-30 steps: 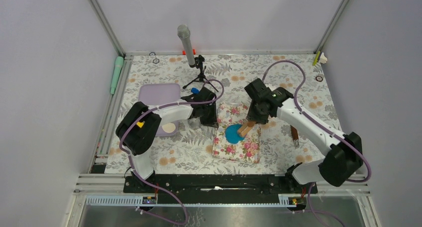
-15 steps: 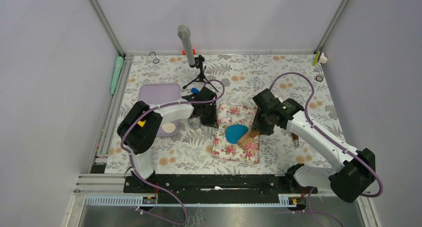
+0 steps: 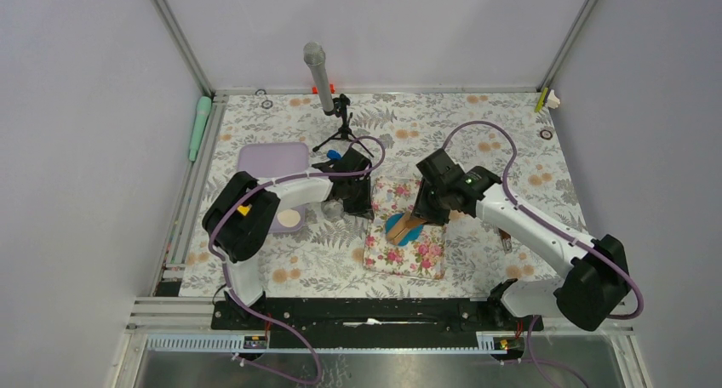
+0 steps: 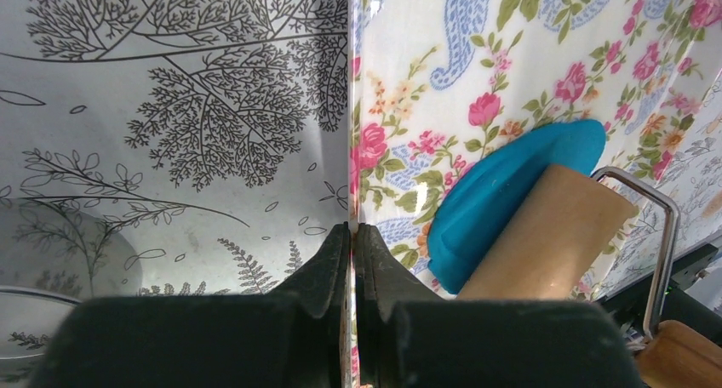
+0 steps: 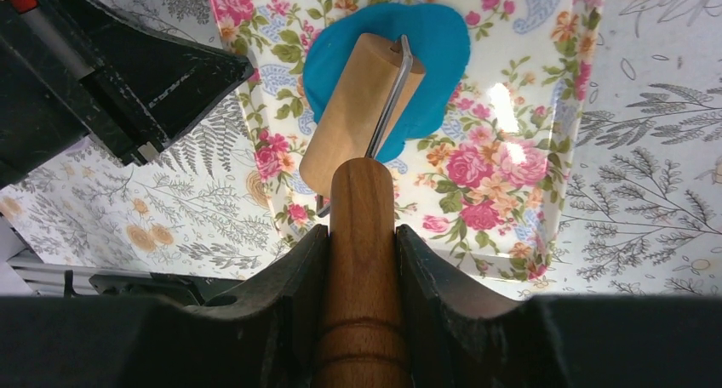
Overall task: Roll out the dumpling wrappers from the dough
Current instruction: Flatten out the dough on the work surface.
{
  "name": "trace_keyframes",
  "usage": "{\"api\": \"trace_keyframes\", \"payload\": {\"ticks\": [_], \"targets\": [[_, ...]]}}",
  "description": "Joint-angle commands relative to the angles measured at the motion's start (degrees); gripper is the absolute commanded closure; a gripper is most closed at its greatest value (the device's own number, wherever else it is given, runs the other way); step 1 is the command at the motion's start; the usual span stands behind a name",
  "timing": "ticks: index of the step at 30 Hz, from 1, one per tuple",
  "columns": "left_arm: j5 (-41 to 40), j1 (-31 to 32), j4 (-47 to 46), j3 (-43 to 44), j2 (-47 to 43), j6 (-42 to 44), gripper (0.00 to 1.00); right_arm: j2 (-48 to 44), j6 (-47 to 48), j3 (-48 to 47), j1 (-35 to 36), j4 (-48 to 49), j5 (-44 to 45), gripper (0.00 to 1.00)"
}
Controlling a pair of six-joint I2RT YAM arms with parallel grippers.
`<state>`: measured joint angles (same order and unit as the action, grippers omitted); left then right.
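Observation:
The dough (image 3: pixel 392 227) is a flattened, roundish blue sheet on the floral pink mat (image 3: pixel 409 253). The wooden roller's drum (image 5: pixel 353 107) lies across the dough (image 5: pixel 443 39), covering its middle. My right gripper (image 5: pixel 360 232) is shut on the roller's handle (image 5: pixel 362 192), just right of the dough, and shows from above too (image 3: pixel 430 208). My left gripper (image 4: pixel 352 231) is shut on the mat's left edge (image 4: pixel 353 150), with the dough (image 4: pixel 494 192) and drum (image 4: pixel 545 243) to its right. No separate dumpling wrappers are in view.
A purple tray and a pale round piece (image 3: pixel 290 219) lie beneath the left arm. A microphone on a tripod (image 3: pixel 328 90) stands behind the mat. A brown-handled tool (image 3: pixel 504 231) lies right of the mat, a green tool (image 3: pixel 199 126) by the left rail.
The right arm drew the roller back to the near right, to the dough's edge, then pushed it left again over the dough. The left gripper has kept its hold on the mat.

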<state>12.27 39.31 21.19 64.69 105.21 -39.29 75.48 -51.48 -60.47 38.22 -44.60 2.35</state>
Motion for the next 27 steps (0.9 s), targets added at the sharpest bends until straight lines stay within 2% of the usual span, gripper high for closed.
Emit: {"api": "trace_keyframes", "payload": {"ticks": [1, 4, 8, 27], "targets": [[0.7, -0.2, -0.6, 2.6, 0.0, 0.5, 1.0, 0.9, -1.8, 1.1, 2.8, 1.1, 2.7, 1.0], [1.2, -0.2, -0.7, 2.6, 0.5, 0.6, 1.0, 4.2, -1.9, 0.1, 5.5, -2.9, 9.9, 1.0], [1.0, -0.2, -0.6, 2.4, 0.3, 0.7, 1.0, 8.1, -2.5, 0.1, 7.1, -4.6, 13.0, 1.0], [1.1, -0.2, -1.5, 0.6, -1.1, 0.7, 1.0, 12.7, -5.9, 2.4, 7.1, -0.2, 13.7, 1.0]]}}
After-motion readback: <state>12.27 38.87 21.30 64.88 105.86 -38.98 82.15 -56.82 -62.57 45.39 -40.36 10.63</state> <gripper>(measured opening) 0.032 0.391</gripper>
